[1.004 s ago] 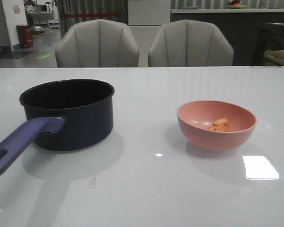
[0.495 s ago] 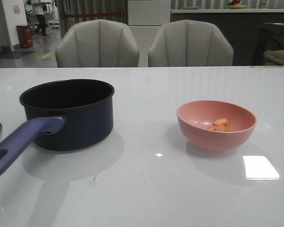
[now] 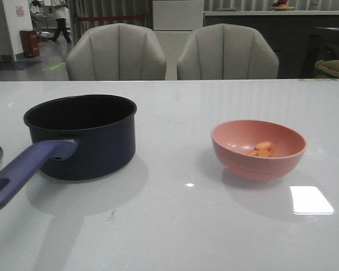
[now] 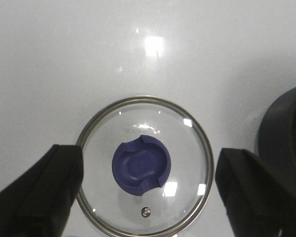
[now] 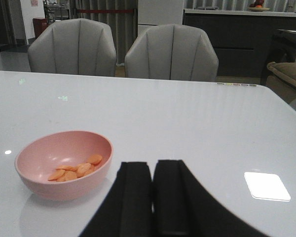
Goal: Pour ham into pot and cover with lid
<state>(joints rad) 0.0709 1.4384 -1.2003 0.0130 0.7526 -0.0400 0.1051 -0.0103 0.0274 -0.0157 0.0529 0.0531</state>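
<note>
Black right gripper (image 5: 153, 197) sits pinched closed, empty, nearest us; pink bowl (image 5: 64, 165) with the ham (image 5: 76, 170) lies ahead of it and off to the robot's left, so right arm is the nearer one for the pour. Left gripper (image 4: 145, 190) spread wide, straddling the lid (image 4: 144, 165) flat on the worktop (image 3: 175, 226), knob centred. Pot (image 3: 82, 135) just beside the lid, handle pointing toward the robot.

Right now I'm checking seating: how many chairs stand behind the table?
2: both grey padded chairs stand side by side at the white table's far edge, one left, one right.
</note>
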